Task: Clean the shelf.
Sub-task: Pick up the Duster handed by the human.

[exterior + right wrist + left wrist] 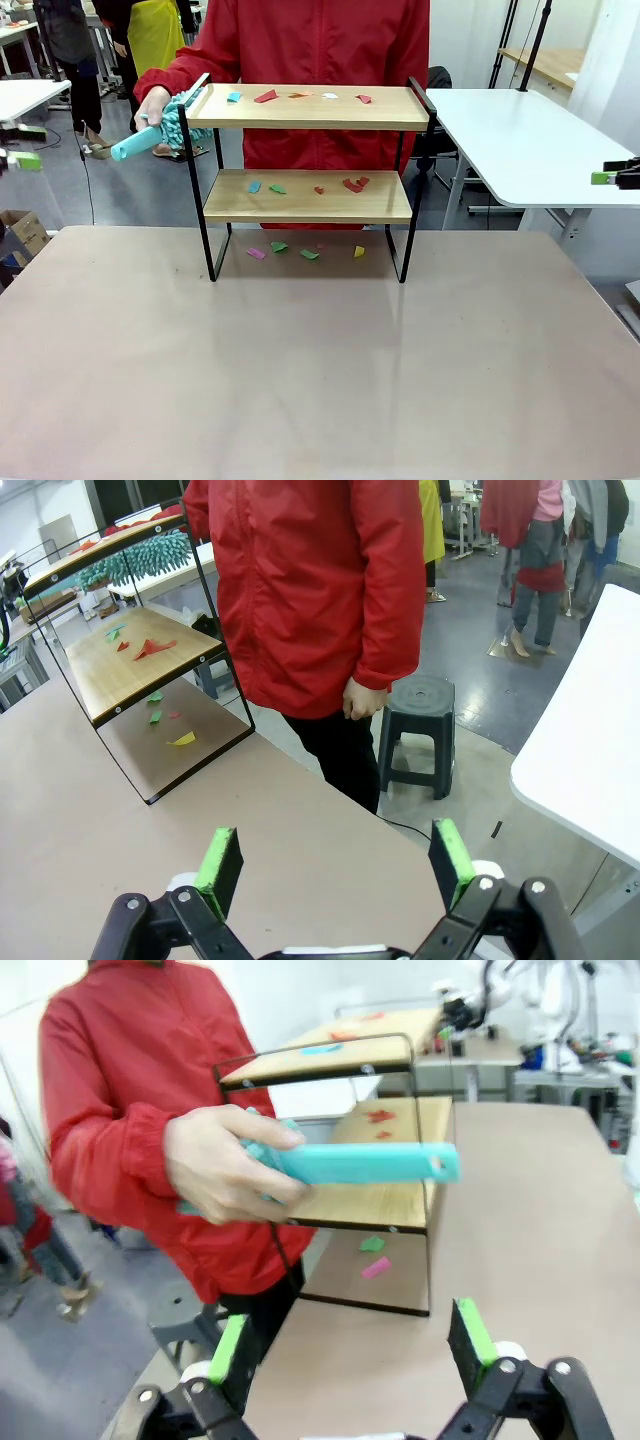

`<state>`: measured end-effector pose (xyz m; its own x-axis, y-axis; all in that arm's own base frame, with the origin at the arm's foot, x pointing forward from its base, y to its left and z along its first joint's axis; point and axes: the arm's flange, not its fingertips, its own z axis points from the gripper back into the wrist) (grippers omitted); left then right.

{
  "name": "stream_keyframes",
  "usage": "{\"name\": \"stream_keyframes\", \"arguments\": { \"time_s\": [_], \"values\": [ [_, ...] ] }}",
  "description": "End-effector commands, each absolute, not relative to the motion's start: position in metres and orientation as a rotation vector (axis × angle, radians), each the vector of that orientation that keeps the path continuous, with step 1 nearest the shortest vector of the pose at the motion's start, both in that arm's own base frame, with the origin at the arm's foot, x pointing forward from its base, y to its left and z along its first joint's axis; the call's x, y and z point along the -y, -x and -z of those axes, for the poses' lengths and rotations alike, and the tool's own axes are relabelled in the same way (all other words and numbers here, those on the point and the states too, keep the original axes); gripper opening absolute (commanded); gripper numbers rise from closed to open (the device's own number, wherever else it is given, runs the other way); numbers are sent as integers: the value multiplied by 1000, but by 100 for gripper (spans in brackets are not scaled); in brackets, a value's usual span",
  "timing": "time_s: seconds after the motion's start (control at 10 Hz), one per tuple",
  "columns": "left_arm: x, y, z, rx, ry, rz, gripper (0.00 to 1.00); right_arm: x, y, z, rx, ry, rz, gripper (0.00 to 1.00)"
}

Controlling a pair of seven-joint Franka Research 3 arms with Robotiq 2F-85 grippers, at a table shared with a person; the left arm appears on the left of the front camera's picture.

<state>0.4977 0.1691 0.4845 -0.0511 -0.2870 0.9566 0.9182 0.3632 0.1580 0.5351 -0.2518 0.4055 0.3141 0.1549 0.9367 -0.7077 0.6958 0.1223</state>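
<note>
A: Where's the shelf (310,112)?

B: Upright at the far middle of the table (320,380), just in front of the person. It's stiff wood on a thin metal frame and probably light, so a push could slide or tip it. I'd steady it by a side rail (421,98).

A: The mess?

B: Paper scraps (265,96) lie on both boards and on the table underneath. The person's hand (152,105) holds a teal duster (165,128) at the top board's left end.

A: Grippers?

B: The left gripper (350,1345) and the right gripper (335,865) both gape wide, holding nothing.
</note>
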Motion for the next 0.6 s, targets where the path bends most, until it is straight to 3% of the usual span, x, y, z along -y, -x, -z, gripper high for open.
{"name": "stream_keyframes", "arguments": {
  "time_s": [0.0, 0.1, 0.2, 0.3, 0.5],
  "values": [
    [-160, -487, -547, 1177, 584, 1004, 100, 250, -534, -406, 1115, -586, -616, 100],
    [-151, -482, -583, 1103, 561, 948, 100, 250, -534, -406, 1115, -586, -616, 100],
    [-134, -472, -613, 1064, 394, 1004, 100, 250, -534, -406, 1115, -586, -616, 100],
    [-113, -460, -640, 1025, 338, 1007, 100, 250, -534, -406, 1115, -586, -616, 100],
    [-68, -446, -681, 913, 212, 862, 100, 250, -534, -406, 1115, -586, -616, 100]
  ]
}}
